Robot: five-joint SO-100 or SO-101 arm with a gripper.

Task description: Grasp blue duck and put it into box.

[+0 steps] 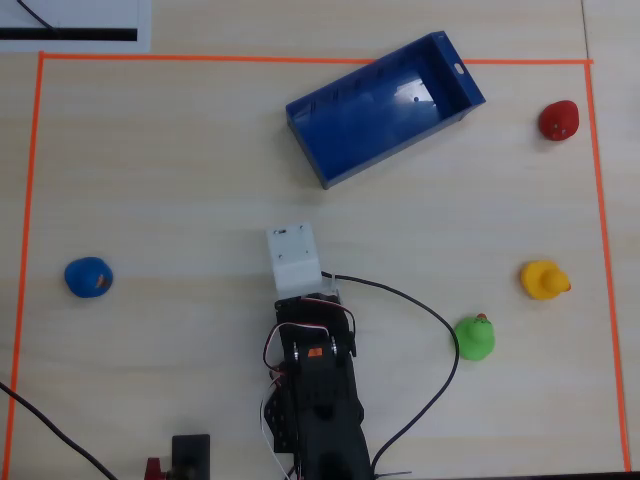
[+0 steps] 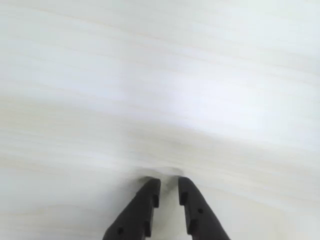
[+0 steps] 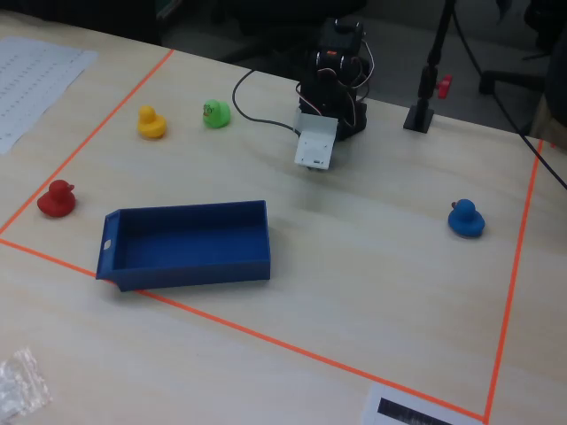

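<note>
Nothing was done yet. In the overhead view, one blue duck (image 1: pixel 88 277) sat far left, well apart from my gripper (image 2: pixel 169 192), whose tips were nearly together, holding nothing. Then came one empty box (image 1: pixel 345 147), one green duck (image 1: pixel 475 337), one yellow duck (image 1: pixel 543 279), one red duck (image 1: pixel 559 121). The whole grasp and drop remained.
</note>
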